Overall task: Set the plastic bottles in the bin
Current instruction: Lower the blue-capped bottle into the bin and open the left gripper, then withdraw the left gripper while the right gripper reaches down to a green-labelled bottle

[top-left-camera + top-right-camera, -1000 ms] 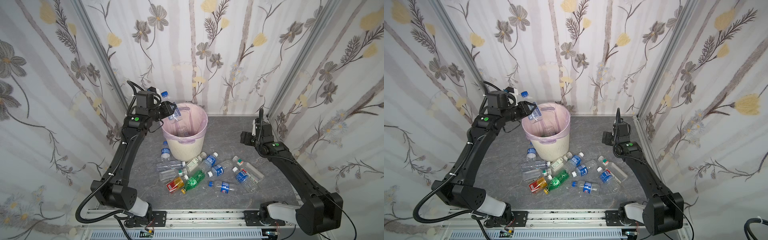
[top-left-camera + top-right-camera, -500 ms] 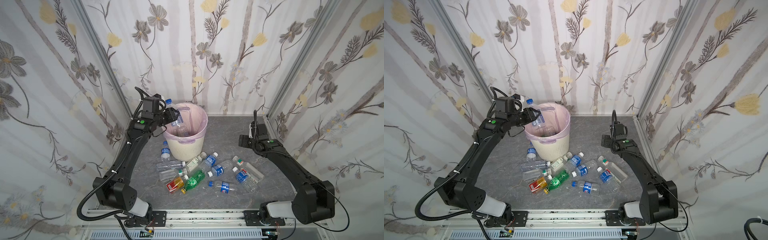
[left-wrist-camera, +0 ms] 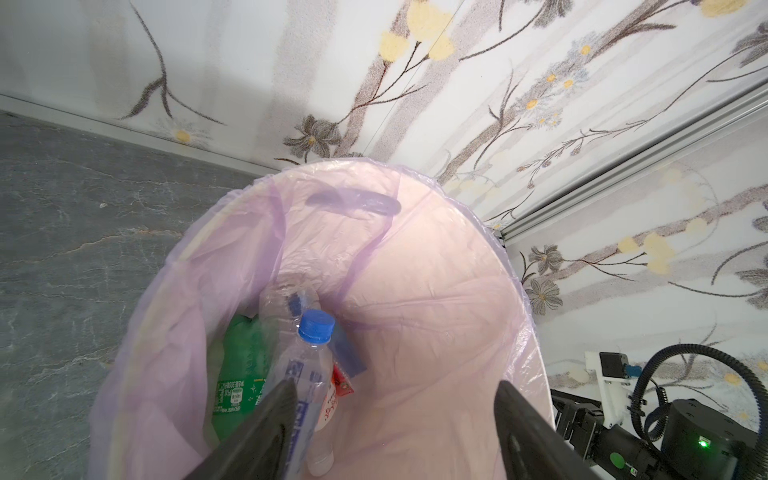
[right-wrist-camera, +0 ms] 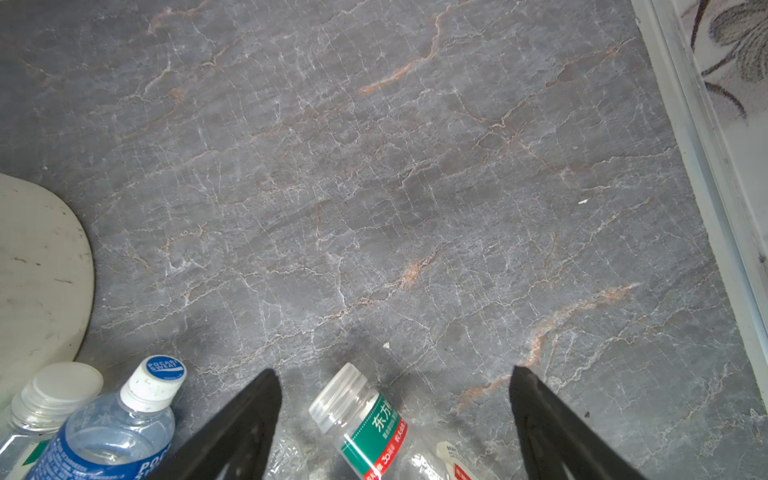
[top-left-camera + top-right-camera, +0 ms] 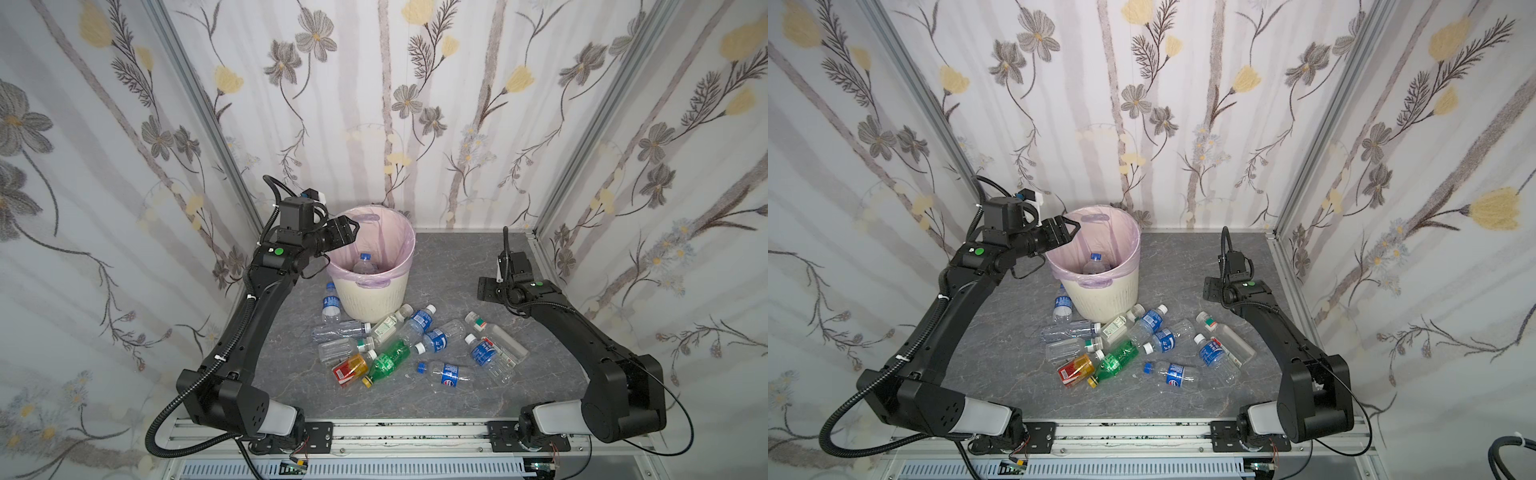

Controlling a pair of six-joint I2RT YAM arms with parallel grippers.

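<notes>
Grey table (image 5: 436,257) is still littered: a blue-capped bottle (image 3: 309,370) has just been dropped into the bin (image 5: 365,299); left jaws and right jaws are spread, empty.

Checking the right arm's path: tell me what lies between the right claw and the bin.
Only bare grey floor lies between the right claw and the bin, as both top views show.
</notes>
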